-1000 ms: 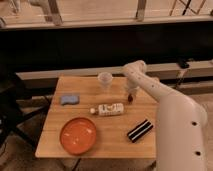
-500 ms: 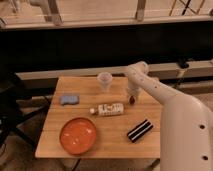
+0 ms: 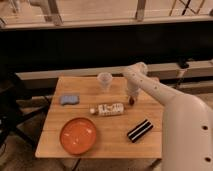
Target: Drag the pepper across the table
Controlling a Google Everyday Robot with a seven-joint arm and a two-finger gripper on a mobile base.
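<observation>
Tool [image 3: 132,98] still low over the pepper [image 3: 131,102], grip state unclear, slatted table [image 3: 115,145] beneath windows.

- My claw [image 3: 132,100] hangs just right of the bottle [image 3: 107,109], over the pepper [image 3: 131,101].
- Bottle blocks leftward.
- Cup [image 3: 104,80] stands behind the bottle.
- Bare worktop [image 3: 150,107] lies right of the bottle.

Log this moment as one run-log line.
gripper: down over pepper, far right of table | bottle: lying left of pepper | drag: not evident
</observation>
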